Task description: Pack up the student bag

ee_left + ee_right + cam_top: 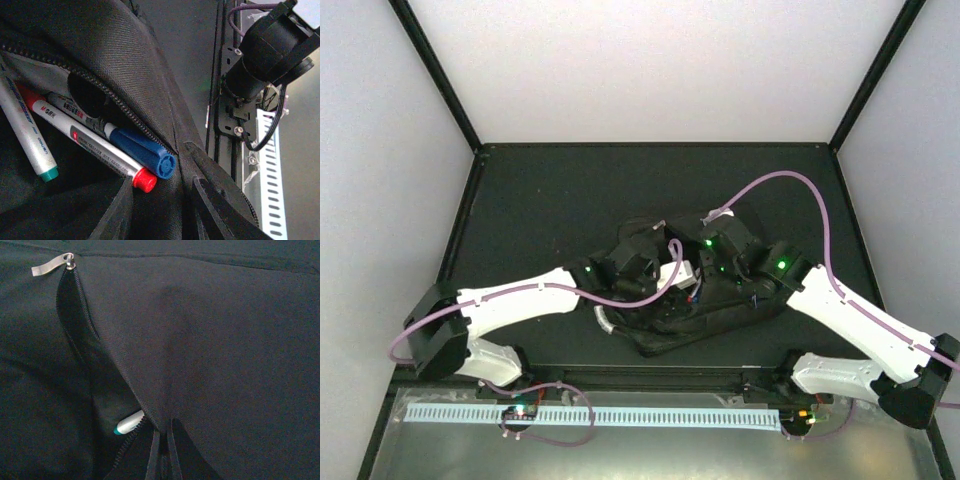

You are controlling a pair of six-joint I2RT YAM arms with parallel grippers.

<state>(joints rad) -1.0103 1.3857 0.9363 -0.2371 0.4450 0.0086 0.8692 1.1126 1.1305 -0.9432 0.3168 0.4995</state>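
**Near:** L gripper (162, 184) sits at the pocket mouth, jaws part-way apart with bag fabric between them. Cannot tell if it is grasping or released. R gripper (163, 442) is clenched on a pinch of pocket fabric, tenting the flap up.

**Inside pocket:** blue-capped marker (145, 152), red-capped marker (87, 140) and green-capped marker (25, 130) lie with caps right at the zip line.

**Further out:** student bag (705, 325) lies flat mid-surface (570, 190), both arms on it.

**Risks:**
- R pinch looks small. If it slips, the flap drops onto L gripper.
- L pull-out could snag zip teeth or drag markers out.
- Zip pull (50, 265) is at the opening's far end. Closing over caps at the mouth could jam.
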